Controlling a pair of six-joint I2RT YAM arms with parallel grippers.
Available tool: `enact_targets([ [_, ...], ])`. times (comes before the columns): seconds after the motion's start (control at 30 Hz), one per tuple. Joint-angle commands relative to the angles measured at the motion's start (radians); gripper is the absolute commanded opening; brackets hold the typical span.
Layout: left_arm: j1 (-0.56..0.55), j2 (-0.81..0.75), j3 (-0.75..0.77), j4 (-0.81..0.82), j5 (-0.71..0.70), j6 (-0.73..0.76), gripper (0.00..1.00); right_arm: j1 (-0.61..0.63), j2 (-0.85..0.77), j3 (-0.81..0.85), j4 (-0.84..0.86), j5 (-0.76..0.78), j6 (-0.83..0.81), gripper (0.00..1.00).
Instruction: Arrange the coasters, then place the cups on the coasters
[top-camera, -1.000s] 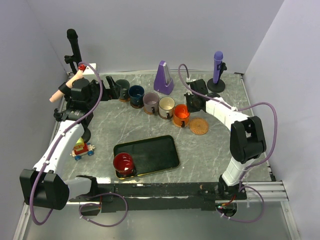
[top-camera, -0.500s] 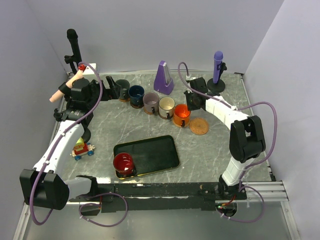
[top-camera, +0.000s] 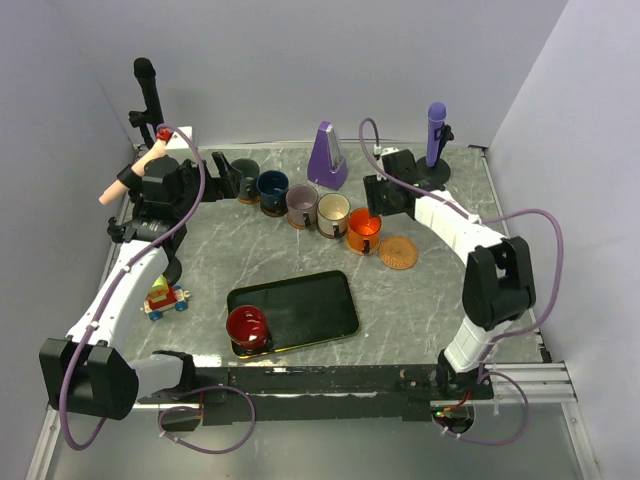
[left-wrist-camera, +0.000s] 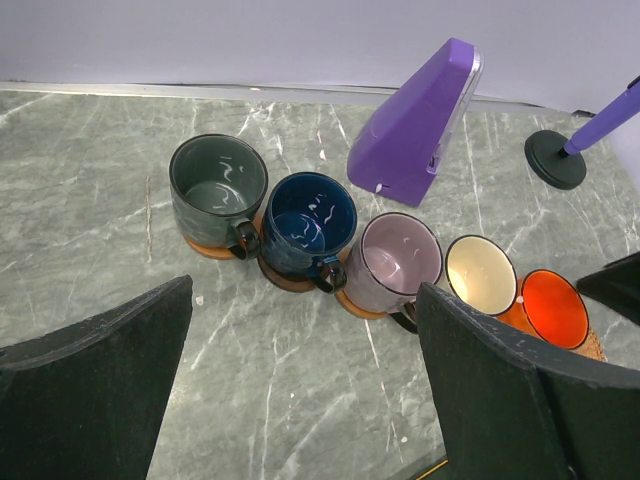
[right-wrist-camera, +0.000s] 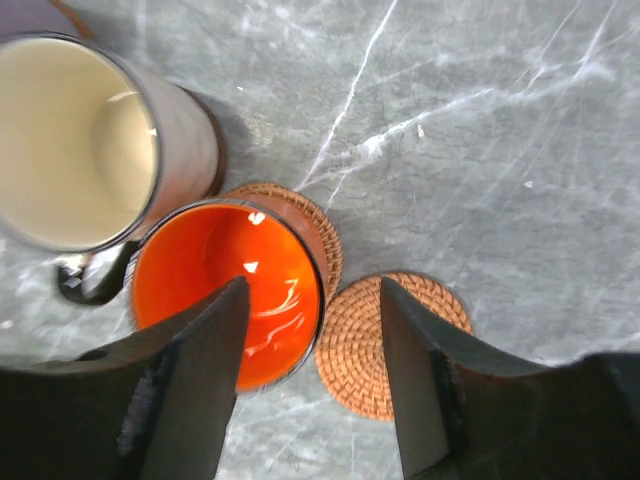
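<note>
Five cups stand in a diagonal row on coasters: dark green (left-wrist-camera: 217, 190), navy (left-wrist-camera: 313, 225), lilac (left-wrist-camera: 398, 262), cream (right-wrist-camera: 85, 140) and orange (right-wrist-camera: 228, 290). The orange cup's woven coaster (right-wrist-camera: 318, 232) shows at its rim. An empty coaster (right-wrist-camera: 375, 345) lies touching it on the right. My right gripper (right-wrist-camera: 312, 290) hangs open just above the orange cup's right rim, holding nothing. The red cup (top-camera: 246, 326) stands at the black tray's near left corner. My left gripper (left-wrist-camera: 305, 300) is wide open over bare table in front of the row.
A black rectangular tray (top-camera: 305, 305) lies at the table's near middle. A purple metronome (top-camera: 326, 156) stands behind the row. A purple microphone on a stand (top-camera: 435, 140) is at the back right. A small toy car (top-camera: 165, 297) sits at the left.
My right gripper has opened and let go of the orange cup, which now stands on its coaster, and it has drawn back and up a little. The left arm has not moved.
</note>
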Motion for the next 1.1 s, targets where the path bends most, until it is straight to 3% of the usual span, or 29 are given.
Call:
enact_targets([
  [0.0,-0.003,-0.022,0.008,0.037,-0.006,0.015,0.97,0.013,-0.196,0.013,0.009,-0.019,0.021,0.64],
  [0.23,0.002,-0.025,0.005,0.041,-0.012,0.01,0.96,0.234,-0.44,-0.082,0.037,0.002,-0.047,0.7],
  [0.43,0.004,-0.037,0.002,0.037,-0.035,0.019,0.97,0.475,-0.469,-0.116,0.055,-0.074,-0.152,0.7],
  [0.5,0.013,-0.037,-0.007,0.05,-0.037,0.001,0.97,0.541,-0.45,-0.126,0.073,-0.094,-0.175,0.7],
  [0.67,0.096,0.006,-0.022,0.109,0.112,-0.106,0.97,0.667,-0.325,-0.113,0.121,-0.156,-0.176,0.67],
  [1.07,0.1,-0.022,-0.018,0.081,0.03,-0.054,0.97,0.817,0.031,0.085,0.101,-0.166,-0.208,0.65],
])
